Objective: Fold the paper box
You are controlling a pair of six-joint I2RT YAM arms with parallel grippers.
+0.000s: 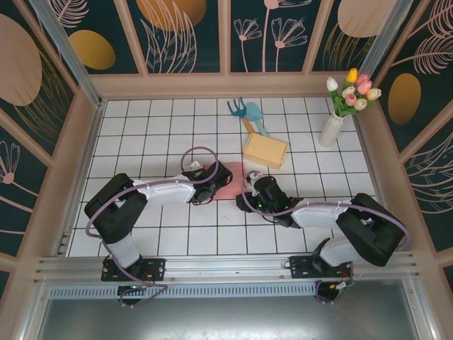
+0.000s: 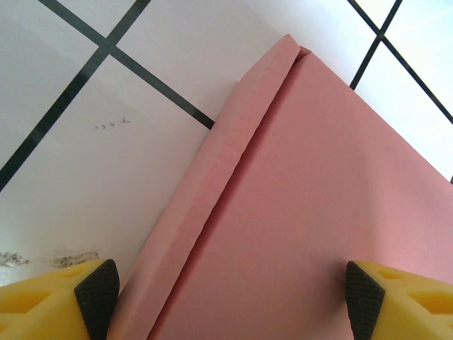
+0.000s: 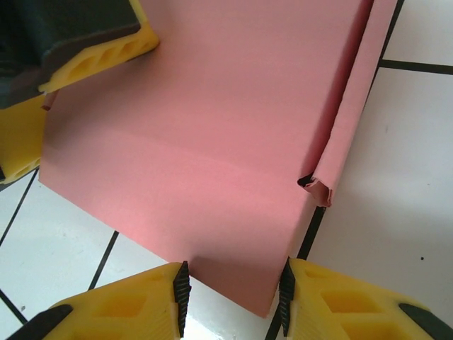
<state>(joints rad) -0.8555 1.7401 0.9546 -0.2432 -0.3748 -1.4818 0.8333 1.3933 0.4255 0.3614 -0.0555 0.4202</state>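
Pink paper box lies flat mid-table, left gripper at its 9 o'clock, right gripper at 3, left spread wide, right partly open, pinching nothing; uneven closing could crease or skid it.

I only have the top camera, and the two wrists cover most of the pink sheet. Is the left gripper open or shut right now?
Observer: Open. The left gripper has its pads wide apart over the pink paper box and is gripping nothing.
Operator: And the right?
Observer: The right gripper is only partly open. A corner of the paper box lies in the gap between its fingertips, not pinched as far as I can tell.
Operator: Any flap folded yet?
Observer: One long side flap is turned up along the edge, ending beside one of the left gripper's pads. The main panel looks flat.
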